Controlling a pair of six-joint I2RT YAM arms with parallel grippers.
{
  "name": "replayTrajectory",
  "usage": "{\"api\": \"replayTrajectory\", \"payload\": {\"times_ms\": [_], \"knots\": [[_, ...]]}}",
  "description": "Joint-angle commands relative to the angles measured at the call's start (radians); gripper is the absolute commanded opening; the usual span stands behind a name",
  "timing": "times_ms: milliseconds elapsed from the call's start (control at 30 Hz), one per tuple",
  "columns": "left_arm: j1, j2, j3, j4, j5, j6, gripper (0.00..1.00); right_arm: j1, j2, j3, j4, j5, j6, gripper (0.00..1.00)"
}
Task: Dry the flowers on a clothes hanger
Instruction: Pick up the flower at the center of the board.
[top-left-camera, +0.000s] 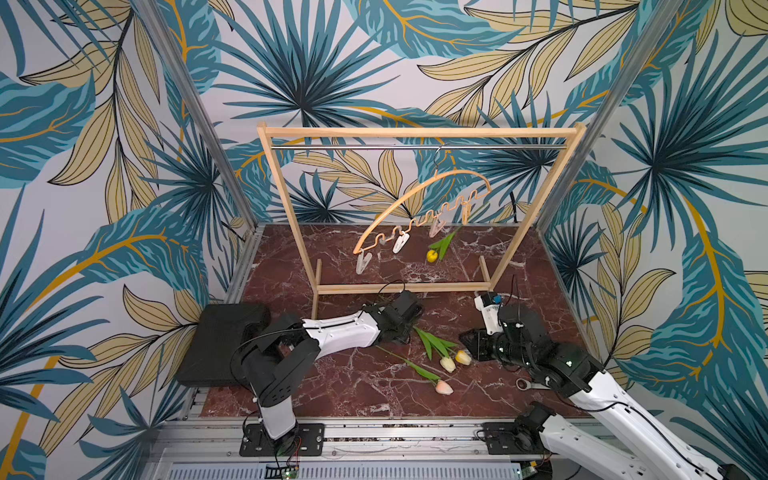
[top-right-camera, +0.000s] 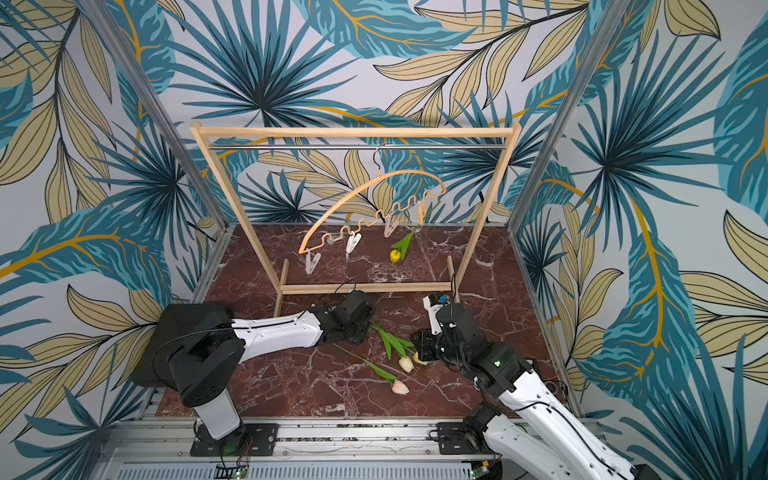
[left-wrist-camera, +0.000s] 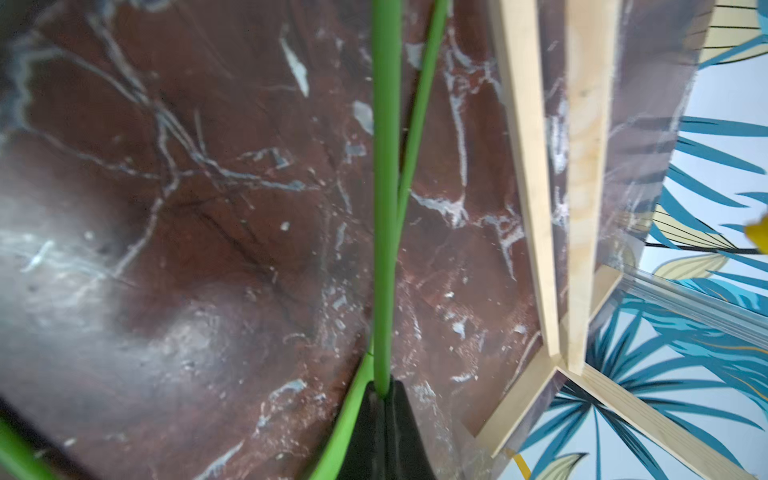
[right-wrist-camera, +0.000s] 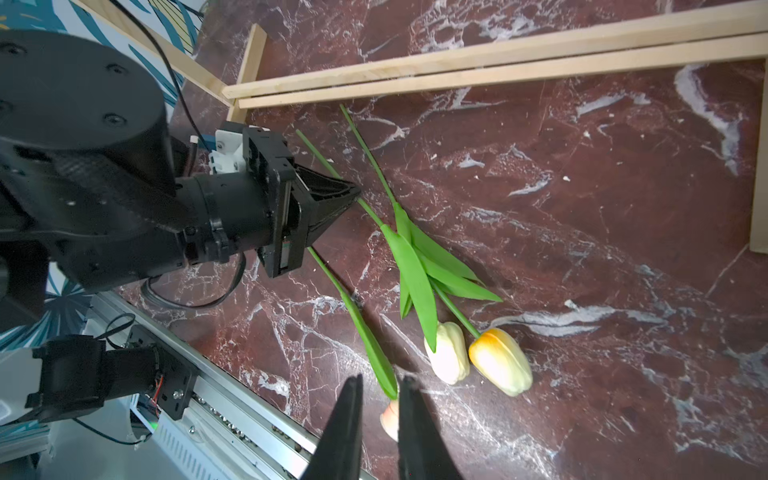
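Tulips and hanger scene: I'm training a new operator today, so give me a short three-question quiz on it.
1. True or false: the thin curved light-wood hanger carries no flower.
2. The left tool is: A open; B shut on a green tulip stem; C shut on the hanger.
3. How many tulips lie on the red marble tabletop?
Key: 1 false, the yellow tulip hangs head-down from it. 2 B. 3 three: cream-white tulip, orange-yellow tulip, pink tulip.

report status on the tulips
Left gripper shut on tulip stem. Right gripper mostly shut, empty. Yellow tulip clipped on clothes hanger, three tulips on table. Wooden rack base bar nearby.
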Motion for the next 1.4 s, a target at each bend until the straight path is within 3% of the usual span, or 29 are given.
{"api": "replayTrajectory", "payload": {"times_ms": [0, 167, 267, 367, 533, 633, 800, 933, 1367], "knots": [[0.034, -0.095, -0.041, 0.072, 0.006, 0.096, 0.0, 0.001, 0.011, 0.034, 0.009, 0.009, -0.034, 0.19], [0.109, -0.215, -0.178, 0.168, 0.151, 0.236, 0.0, -0.004, 0.053, 0.069, 0.043, -0.029, -0.045, 0.19], [0.187, -0.269, -0.266, 0.214, 0.317, 0.347, 0.0, -0.009, 0.079, 0.074, 0.103, -0.131, -0.035, 0.2], [0.241, -0.342, -0.341, 0.193, 0.411, 0.478, 0.0, -0.009, 0.129, 0.069, 0.169, -0.263, -0.009, 0.21], [0.298, -0.44, -0.33, 0.071, 0.57, 0.777, 0.0, -0.009, 0.237, 0.024, 0.335, -0.451, 0.086, 0.25], [0.305, -0.467, -0.307, 0.018, 0.655, 0.901, 0.0, -0.001, 0.279, -0.017, 0.46, -0.5, 0.159, 0.28], [0.306, -0.508, -0.345, 0.121, 0.776, 0.898, 0.0, 0.058, 0.372, -0.04, 0.613, -0.534, 0.211, 0.31], [0.306, -0.542, -0.372, 0.156, 0.793, 0.897, 0.0, 0.105, 0.428, -0.044, 0.692, -0.513, 0.249, 0.31], [0.306, -0.57, -0.369, 0.193, 0.855, 0.905, 0.0, 0.138, 0.487, -0.002, 0.653, -0.438, 0.206, 0.26]]}}
